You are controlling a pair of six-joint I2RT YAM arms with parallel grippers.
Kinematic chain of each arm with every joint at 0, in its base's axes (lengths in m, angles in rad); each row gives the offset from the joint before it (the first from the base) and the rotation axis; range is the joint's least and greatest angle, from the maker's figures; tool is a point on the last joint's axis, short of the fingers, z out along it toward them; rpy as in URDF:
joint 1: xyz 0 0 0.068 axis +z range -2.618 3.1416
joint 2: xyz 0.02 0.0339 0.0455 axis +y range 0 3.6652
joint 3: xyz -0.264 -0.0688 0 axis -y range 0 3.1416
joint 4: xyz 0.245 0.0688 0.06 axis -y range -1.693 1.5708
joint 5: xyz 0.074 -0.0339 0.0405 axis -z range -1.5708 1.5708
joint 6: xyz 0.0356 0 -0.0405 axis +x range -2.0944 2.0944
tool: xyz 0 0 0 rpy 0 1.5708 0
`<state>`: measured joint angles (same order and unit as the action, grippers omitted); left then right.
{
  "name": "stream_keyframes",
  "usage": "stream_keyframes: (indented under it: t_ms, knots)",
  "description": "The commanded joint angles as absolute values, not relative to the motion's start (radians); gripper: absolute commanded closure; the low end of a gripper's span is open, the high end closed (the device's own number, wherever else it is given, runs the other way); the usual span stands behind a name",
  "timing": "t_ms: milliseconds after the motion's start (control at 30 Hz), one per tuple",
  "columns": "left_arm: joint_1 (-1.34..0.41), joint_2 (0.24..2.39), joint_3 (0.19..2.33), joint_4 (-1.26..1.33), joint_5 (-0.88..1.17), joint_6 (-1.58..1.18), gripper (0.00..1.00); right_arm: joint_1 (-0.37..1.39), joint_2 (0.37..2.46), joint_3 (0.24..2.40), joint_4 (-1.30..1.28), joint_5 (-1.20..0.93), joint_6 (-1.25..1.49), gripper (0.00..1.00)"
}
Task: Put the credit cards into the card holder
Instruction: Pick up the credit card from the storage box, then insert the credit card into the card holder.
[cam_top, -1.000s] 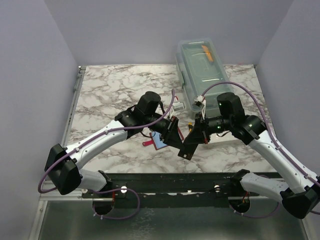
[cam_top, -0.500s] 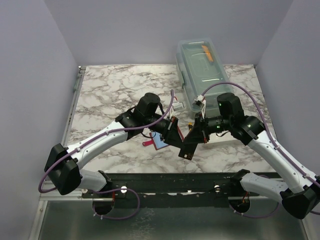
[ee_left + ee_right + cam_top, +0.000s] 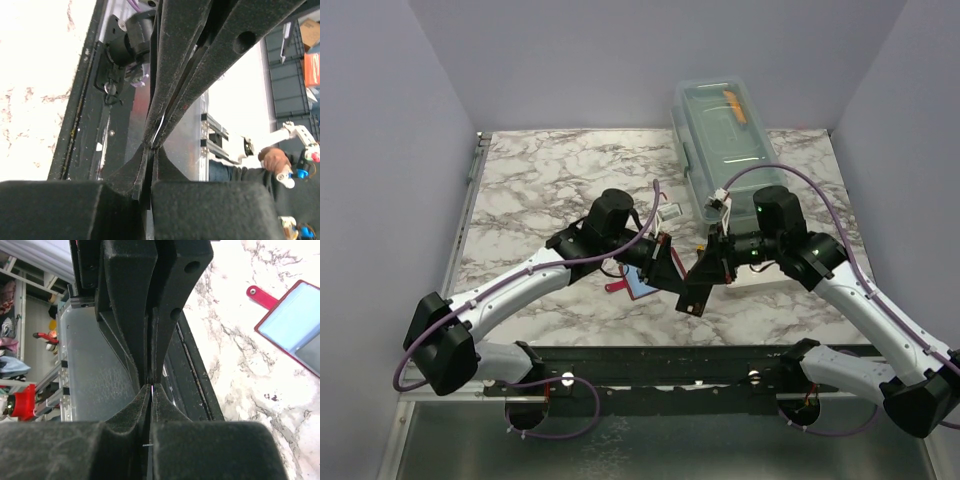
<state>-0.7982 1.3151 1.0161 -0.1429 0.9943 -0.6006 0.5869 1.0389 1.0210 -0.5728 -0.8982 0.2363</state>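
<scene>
The red card holder [image 3: 634, 283] lies open on the marble table, its pale blue pocket up. It also shows in the right wrist view as the card holder [image 3: 295, 325], with its snap tab to the left. My left gripper [image 3: 677, 283] and right gripper [image 3: 691, 293] meet tip to tip just right of it, above the table's near edge. Both are shut on one thin credit card, seen edge-on in the wrist views as a pink sliver [image 3: 150, 390] and a white line [image 3: 159, 129]. The card's black face shows below the fingertips in the top view. My left gripper [image 3: 151, 147] and right gripper [image 3: 150, 386] each face the other's fingers.
A clear plastic lidded box [image 3: 725, 140] with an orange item inside stands at the back right. A small white object [image 3: 672, 212] lies beside its near end. The black mounting rail [image 3: 650, 362] runs along the table's front edge, just below the grippers.
My left gripper has shut its fingers on the card that the right gripper was holding. The left arm shifted slightly left and back; the right arm has barely moved.
</scene>
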Motion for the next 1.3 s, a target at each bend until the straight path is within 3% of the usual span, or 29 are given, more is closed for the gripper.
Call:
stream_keyframes:
  t_ms: [0, 200, 333, 467, 600, 867, 1267]
  knots:
    - [-0.765, 1.282, 0.977, -0.085, 0.847, -0.626, 1.0, 0.597, 1.045, 1.021, -0.464, -0.783, 0.267, 0.82]
    - [-0.626, 1.224, 0.891, -0.236, 0.694, -0.629, 1.0, 0.597, 1.017, 1.003, -0.423, -0.354, 0.383, 0.25]
    - [-0.532, 1.2, 0.833, -0.308, 0.645, -0.64, 1.0, 0.597, 1.037, 0.999, -0.388, -0.201, 0.395, 0.18]
    - [-0.485, 1.21, 0.794, -0.329, 0.585, -0.643, 1.0, 0.598, 1.196, 1.021, -0.389, -0.257, 0.352, 0.33]
    - [-0.448, 1.308, 0.797, -0.331, 0.63, -0.633, 1.0, 0.614, 1.375, 1.037, -0.379, -0.278, 0.339, 0.55]
    - [-0.396, 1.528, 0.833, -0.274, 0.732, -0.613, 1.0, 0.62, 1.584, 1.04, -0.257, -0.262, 0.268, 0.85]
    - [-0.393, 1.676, 0.847, -0.158, 0.855, -0.603, 1.0, 0.62, 1.739, 1.028, -0.206, -0.213, 0.242, 0.98]
